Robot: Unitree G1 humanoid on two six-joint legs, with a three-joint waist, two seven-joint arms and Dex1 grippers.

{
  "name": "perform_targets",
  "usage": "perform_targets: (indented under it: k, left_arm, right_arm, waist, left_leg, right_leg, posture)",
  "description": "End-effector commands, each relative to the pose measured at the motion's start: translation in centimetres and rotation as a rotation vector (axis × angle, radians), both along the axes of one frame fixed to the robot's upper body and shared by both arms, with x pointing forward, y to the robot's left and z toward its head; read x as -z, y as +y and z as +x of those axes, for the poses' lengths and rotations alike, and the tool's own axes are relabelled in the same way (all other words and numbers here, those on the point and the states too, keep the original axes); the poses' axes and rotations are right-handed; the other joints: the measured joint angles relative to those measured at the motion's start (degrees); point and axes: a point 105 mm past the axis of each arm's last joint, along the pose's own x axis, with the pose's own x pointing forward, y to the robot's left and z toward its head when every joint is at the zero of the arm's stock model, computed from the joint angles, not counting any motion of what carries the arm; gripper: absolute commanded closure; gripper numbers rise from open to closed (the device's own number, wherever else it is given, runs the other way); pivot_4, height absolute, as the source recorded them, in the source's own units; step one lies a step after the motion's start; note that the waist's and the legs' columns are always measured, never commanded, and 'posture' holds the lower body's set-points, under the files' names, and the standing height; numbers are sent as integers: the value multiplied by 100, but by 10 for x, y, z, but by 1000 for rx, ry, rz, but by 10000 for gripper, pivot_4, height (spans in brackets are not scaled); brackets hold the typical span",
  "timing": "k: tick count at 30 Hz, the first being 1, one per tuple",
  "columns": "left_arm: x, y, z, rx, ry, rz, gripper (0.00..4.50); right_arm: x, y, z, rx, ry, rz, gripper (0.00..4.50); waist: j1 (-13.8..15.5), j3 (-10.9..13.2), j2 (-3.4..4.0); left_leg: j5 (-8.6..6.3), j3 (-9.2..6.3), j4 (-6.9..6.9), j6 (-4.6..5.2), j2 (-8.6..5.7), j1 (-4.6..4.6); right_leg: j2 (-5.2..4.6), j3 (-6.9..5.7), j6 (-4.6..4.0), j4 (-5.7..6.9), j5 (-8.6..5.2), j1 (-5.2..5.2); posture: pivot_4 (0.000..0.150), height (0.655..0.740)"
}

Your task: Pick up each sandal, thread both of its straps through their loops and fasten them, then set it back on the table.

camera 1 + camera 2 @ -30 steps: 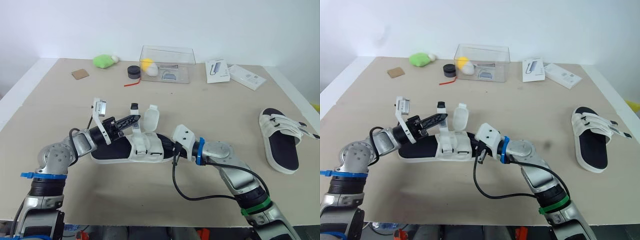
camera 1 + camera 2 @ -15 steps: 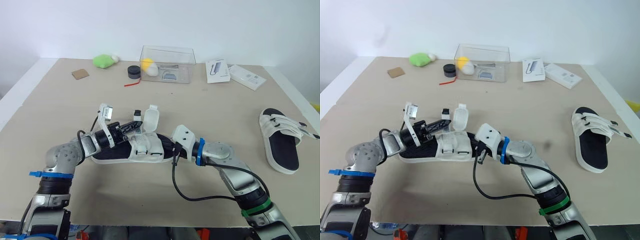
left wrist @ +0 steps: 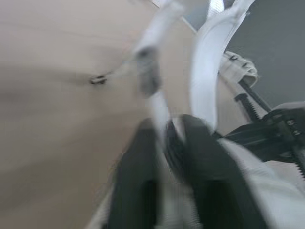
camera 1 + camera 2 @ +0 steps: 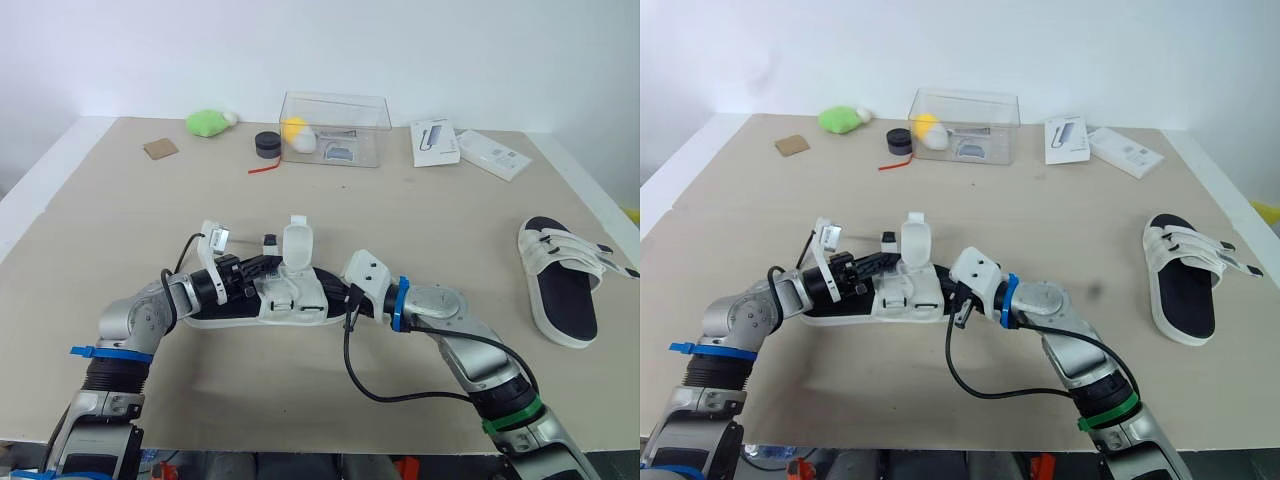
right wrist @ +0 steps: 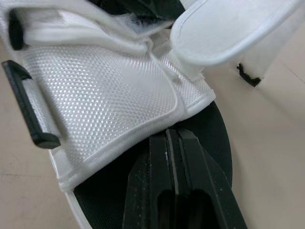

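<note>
Sitting on the bench (image 4: 120, 220) well in front of the clear box (image 4: 335, 128) is the first sandal (image 4: 292, 303), with its wide strap (image 4: 297, 240) flipped up and unfastened. Looks like the left pincer (image 4: 262, 268) is pinched on a thin white strap (image 3: 159, 102). Meanwhile the right pincer (image 5: 172, 138) has its fingers pressed together, lying over the black footbed. Over near the bench edge, far right of the box, lies the second sandal (image 4: 560, 280), straps across it.

Lab-like test bench: bare beige table (image 4: 120, 200), plain white wall (image 4: 150, 50), clear plastic box (image 4: 335, 128)
</note>
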Motion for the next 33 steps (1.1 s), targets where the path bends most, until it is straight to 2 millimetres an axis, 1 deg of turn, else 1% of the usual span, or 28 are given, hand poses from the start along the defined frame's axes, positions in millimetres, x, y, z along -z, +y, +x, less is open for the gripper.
perform_targets:
  k: [1, 2, 5, 6, 9, 14, 16, 18, 22, 24, 28, 31, 33]
  left_arm:
    - [12, 13, 4, -49, 11, 73, 18345]
    - [12, 15, 4, -51, 4, 78, 15367]
    - [9, 19, 7, -63, -20, 98, 2846]
    - [9, 20, 8, -66, -28, 107, 1154]
    - [8, 27, 12, -81, -71, 168, 1154]
    - [-4, 30, 14, -88, -87, 133, 1154]
    - [-23, 31, 13, -67, -73, 45, 1154]
    - [-40, 30, 7, -12, -71, -6, 1154]
    - [-58, 33, 0, 22, -73, -16, 1154]
    - [-65, 35, -1, 25, -107, 6, 1154]
    - [-83, 37, 11, -19, -224, 64, 1154]
    - [-87, 38, 28, -55, -350, 207, 1154]
    - [-86, 35, 41, -54, -450, 342, 1154]
  right_arm:
    - [15, -5, -1, 23, 54, -36, 45000]
    - [15, -5, -1, 21, 54, -34, 45000]
    - [15, -4, -1, 18, 54, -32, 45000]
    - [14, -4, -1, 18, 53, -31, 45000]
    - [13, -3, 1, 16, 48, -28, 45000]
    - [12, -3, 1, 16, 44, -26, 45000]
    - [12, -3, 1, 18, 44, -23, 45000]
    - [12, -3, 0, 22, 45, -20, 45000]
    - [10, -3, 1, 38, 45, 9, 45000]
    - [9, -2, 1, 41, 47, 18, 45000]
    - [13, 0, -1, 39, 54, 15, 45000]
    - [13, 3, -1, 37, 55, 18, 45000]
    - [12, 3, -1, 37, 55, 20, 45000]
  waist:
    - [0, -7, 2]
    - [-1, -9, 5]
    - [-2, -11, 8]
    - [-8, -11, 8]
    - [-25, -11, 8]
    - [-27, -11, 8]
    - [-30, -10, 7]
    - [-37, -8, 6]
    - [-27, -7, 5]
    - [-21, -7, 4]
    - [-21, -6, 2]
    - [-20, -6, 1]
    - [-13, -6, 0]
  left_leg:
    - [0, 0, 0, 0, 0, 1]
    - [0, 0, 0, 0, 0, 5]
    - [0, 0, 0, 1, 0, 13]
    - [0, -1, 0, 1, 0, 16]
    - [0, -1, 0, 0, 0, 25]
    - [-3, -2, 0, -5, 0, 31]
    - [-4, -2, 0, -6, 0, 31]
    - [-4, -4, 0, -5, 0, 27]
    - [-3, -5, -2, -5, -1, 16]
    - [-9, -8, -4, -13, -1, 3]
    - [-11, -10, -8, -17, -1, 2]
    - [-11, -10, -8, -17, -1, 3]
    - [-11, -10, -8, -16, -1, 4]
  right_leg:
    - [0, 0, 0, 0, 0, 1]
    - [0, 0, 0, 0, 0, 3]
    - [0, 0, -5, 0, 4, 3]
    - [0, 0, -7, 0, 5, 3]
    - [0, 1, -9, 0, 6, 2]
    - [0, 2, -11, 0, 8, -3]
    - [0, 2, -11, 0, 8, -4]
    - [0, 2, -11, 0, 8, -5]
    - [0, 2, -11, 0, 8, -7]
    - [1, 1, -8, -6, 6, -13]
    - [2, -1, -6, -9, 3, -15]
    - [2, -1, -6, -9, 4, -13]
    - [3, -1, -6, -9, 4, -13]
  posture:
    - [1500, 7400]
    - [1500, 7400]
    - [1500, 7400]
    - [1500, 7400]
    - [1500, 7400]
    - [1500, 7400]
    - [1500, 7400]
    - [1500, 7400]
    - [1500, 7400]
    - [1500, 7400]
    - [1500, 7400]
    - [1500, 7400]
    - [1500, 7400]
